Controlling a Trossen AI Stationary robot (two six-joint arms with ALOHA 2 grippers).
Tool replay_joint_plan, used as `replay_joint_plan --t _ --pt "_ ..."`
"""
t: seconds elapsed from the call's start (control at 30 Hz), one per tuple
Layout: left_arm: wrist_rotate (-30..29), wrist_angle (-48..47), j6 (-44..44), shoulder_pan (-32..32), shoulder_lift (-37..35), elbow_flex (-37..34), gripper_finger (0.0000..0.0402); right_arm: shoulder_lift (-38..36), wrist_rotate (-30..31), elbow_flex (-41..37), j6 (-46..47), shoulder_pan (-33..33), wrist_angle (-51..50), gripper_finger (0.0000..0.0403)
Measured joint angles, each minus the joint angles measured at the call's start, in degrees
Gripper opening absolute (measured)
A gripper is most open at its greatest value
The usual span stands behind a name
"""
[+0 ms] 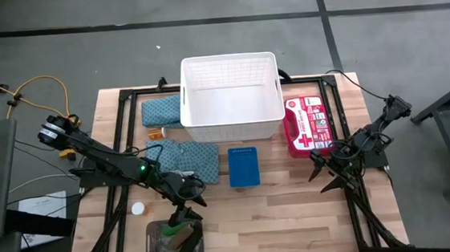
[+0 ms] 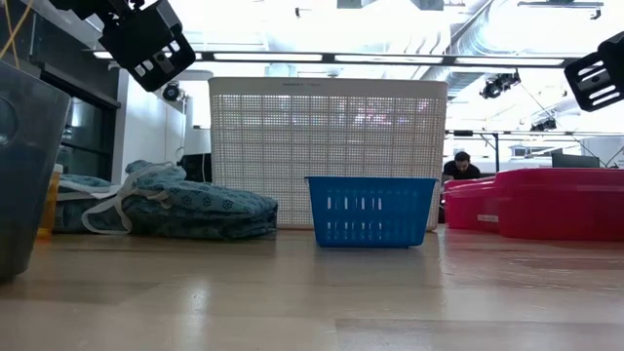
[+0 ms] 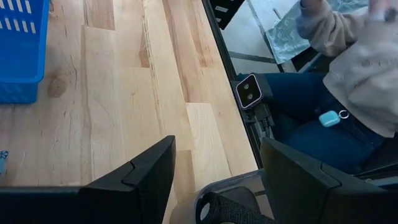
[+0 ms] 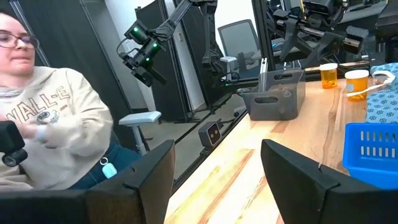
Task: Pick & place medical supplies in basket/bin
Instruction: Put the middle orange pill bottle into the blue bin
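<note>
The white basket (image 1: 231,97) stands at the far middle of the table. One teal cloth (image 1: 162,111) lies to its left and another (image 1: 187,157) lies nearer. Two orange vials with white caps stand on the wood. The grey tray (image 1: 174,241) holds small rolls at the near left edge. My left gripper (image 1: 188,217) hangs open just above the tray's far rim (image 3: 230,183), with a black roll (image 3: 227,208) below it. My right gripper (image 1: 330,180) waits open at the right, near the red case, and holds nothing.
A small blue basket (image 1: 243,166) stands in the middle of the table, and a red first-aid case (image 1: 307,123) lies right of the white basket. A person (image 3: 348,56) sits just beyond the table's near edge. Bare wood lies between the blue basket and the near edge.
</note>
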Motion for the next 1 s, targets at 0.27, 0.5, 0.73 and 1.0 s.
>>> replay_joint_plan --t 0.27,0.5,0.73,1.0 --pt "0.0 0.0 0.0 0.02 0.0 0.0 0.0228 0.0 0.07 0.0 0.0 0.0 0.0 0.0226" --pt "0.0 0.0 0.0 0.0 0.0 0.0 0.0228 0.0 0.11 0.0 0.0 0.0 -0.01 0.0226" --pt "-0.55 0.0 0.0 0.0 0.0 0.0 0.0228 0.0 0.13 0.0 0.0 0.02 -0.02 0.0226" --pt "-3.45 0.0 0.02 0.02 0.0 0.0 0.0228 0.0 0.13 0.0 0.0 0.01 -0.02 0.0226"
